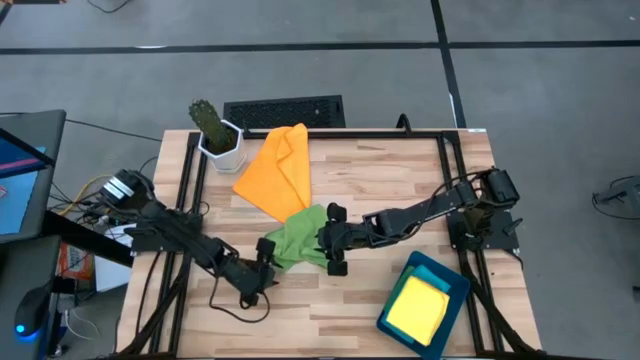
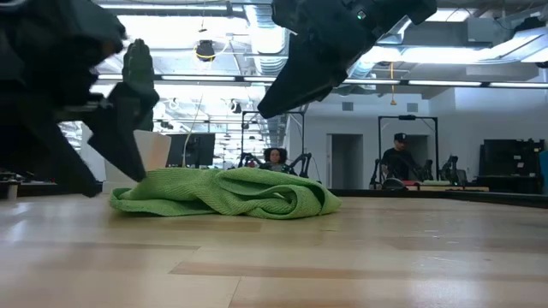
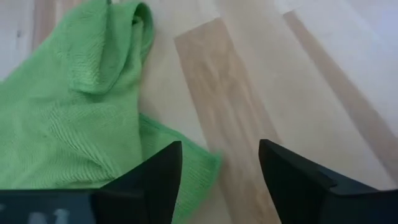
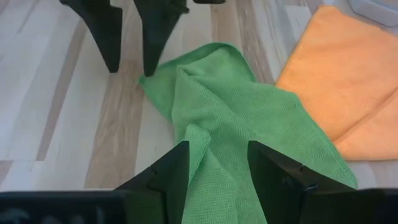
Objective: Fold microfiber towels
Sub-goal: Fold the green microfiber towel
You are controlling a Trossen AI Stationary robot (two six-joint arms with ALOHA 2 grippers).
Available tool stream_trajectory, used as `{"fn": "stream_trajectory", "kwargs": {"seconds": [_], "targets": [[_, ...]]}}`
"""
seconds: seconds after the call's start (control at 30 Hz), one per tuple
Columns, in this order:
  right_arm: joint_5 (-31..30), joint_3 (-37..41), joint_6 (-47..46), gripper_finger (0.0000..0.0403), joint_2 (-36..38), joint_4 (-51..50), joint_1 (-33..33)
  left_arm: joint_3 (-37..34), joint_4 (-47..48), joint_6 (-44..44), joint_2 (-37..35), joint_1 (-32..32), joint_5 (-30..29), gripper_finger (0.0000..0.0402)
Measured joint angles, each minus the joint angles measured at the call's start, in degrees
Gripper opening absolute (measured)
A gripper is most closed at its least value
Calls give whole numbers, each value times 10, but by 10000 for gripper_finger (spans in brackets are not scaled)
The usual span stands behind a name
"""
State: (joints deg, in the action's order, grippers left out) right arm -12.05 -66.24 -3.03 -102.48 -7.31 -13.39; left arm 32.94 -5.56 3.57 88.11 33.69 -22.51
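A crumpled green towel [image 1: 298, 238] lies in a heap mid-table [image 2: 227, 192]. My left gripper [image 3: 221, 168] stands open low at the corner nearest it [image 4: 147, 79], one finger on either side of that corner. My right gripper [image 4: 211, 165] is open and hangs above the heap's other side [image 2: 274, 103]; the green cloth shows below and between its fingers. An orange towel [image 1: 278, 170] lies spread flat behind the green one, their edges meeting. A yellow towel [image 1: 418, 308] rests folded in the teal tray [image 1: 440, 272]. My left gripper has one fingertip [image 4: 148, 70] right at the green towel's corner [image 3: 208, 163]. I cannot tell whether it touches the cloth.
A potted cactus [image 1: 215, 132] stands at the table's far left corner, and a black keyboard [image 1: 285, 110] lies beyond the far edge. The tray sits at the near right corner. Bare wood [image 1: 390, 170] lies far right and along the near edge.
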Motion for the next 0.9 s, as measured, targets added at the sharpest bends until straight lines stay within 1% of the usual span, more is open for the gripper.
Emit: {"fn": "stream_trajectory", "kwargs": {"seconds": [0.1,0.2,0.3,0.4,0.47,0.53,0.67,0.73,0.8,0.9], "targets": [[0,0,0,185,0,-1,0,1,-11,1,19,-8,10,212],[0,0,0,183,0,-1,-1,1,-2,8,38,-20,10,210],[0,0,-2,182,0,-1,-5,4,-10,18,51,-36,28,203],[0,0,-5,182,0,-1,-7,4,-14,34,55,-48,34,186],[0,0,-6,182,0,-2,-10,4,-11,46,55,-56,38,165],[0,0,-6,182,0,-5,-13,4,-4,59,56,-61,43,136],[0,0,-7,182,0,-20,-21,4,9,97,56,-67,54,57],[1,0,-14,182,0,-25,-21,7,16,117,52,-67,68,18],[1,0,-18,182,1,-33,-20,20,43,141,43,-69,87,9],[1,0,-21,182,1,-36,-23,61,149,161,15,-63,103,3]]}}
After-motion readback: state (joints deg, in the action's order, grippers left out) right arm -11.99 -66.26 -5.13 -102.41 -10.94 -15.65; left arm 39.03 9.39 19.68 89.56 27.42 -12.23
